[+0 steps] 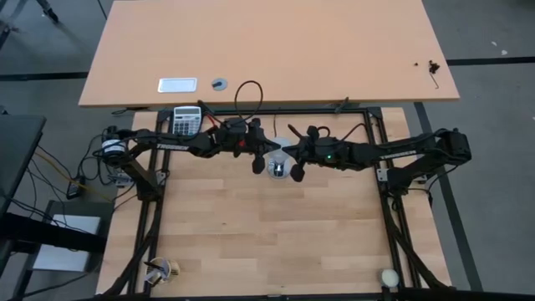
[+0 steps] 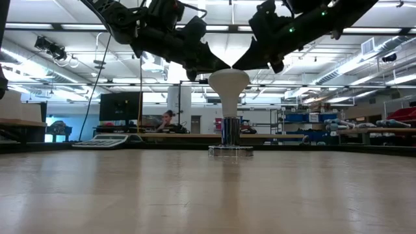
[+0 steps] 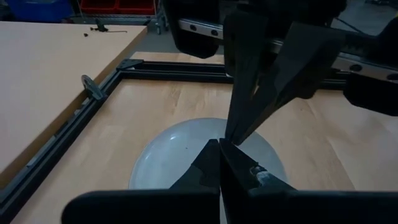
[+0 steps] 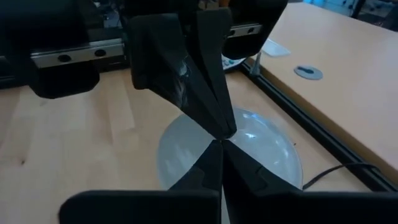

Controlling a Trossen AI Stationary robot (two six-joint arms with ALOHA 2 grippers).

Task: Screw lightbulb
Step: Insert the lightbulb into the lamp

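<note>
Above mid-worktop (image 1: 251, 226), left tool (image 1: 262, 162) and right tool (image 1: 294, 170) reach inward from opposite sides, both closed and empty, tips meeting just over the lightbulb (image 2: 228, 88). Lightbulb stands upright, dome uppermost, base in the silver socket (image 2: 230, 151). Bare wood lies all around, frame rails well apart.

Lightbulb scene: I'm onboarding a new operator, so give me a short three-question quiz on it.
1. True or false: the lightbulb stands upright in its socket.
2. Which grippers meet over the bulb's dome? A) left only B) right only C) both
3. Fill in: the fingers of both grippers are ____.

Key: 1 true. 2 C: the left gripper and the right gripper come tip to tip above it. 3 shut.
</note>
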